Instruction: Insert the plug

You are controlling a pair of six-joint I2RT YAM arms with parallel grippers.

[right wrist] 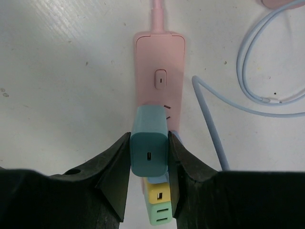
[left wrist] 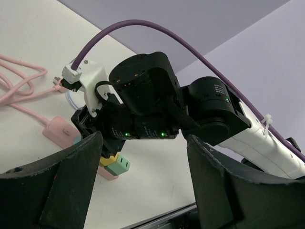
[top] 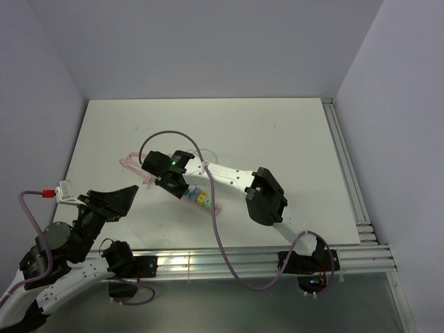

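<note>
In the right wrist view my right gripper (right wrist: 149, 141) is shut on the teal plug (right wrist: 149, 148), one finger on each side face. The plug stands over the middle of the pink power strip (right wrist: 159, 62), just short of two dark slots; its prongs are hidden. In front of it on the strip sit a blue adapter (right wrist: 157, 180), a yellow one (right wrist: 158, 193) and a green one (right wrist: 160, 214). From above, the right gripper (top: 179, 184) is over the strip (top: 202, 200). My left gripper (top: 128, 196) hangs open and empty to the left, facing the right wrist (left wrist: 143, 95).
A light blue cable (right wrist: 248, 71) loops on the table right of the strip. The strip's pink cord (top: 132, 163) coils at the left. A purple arm cable (top: 215, 229) arcs over the table. Aluminium rails run along the near edge (top: 208, 260) and right edge (top: 343, 159).
</note>
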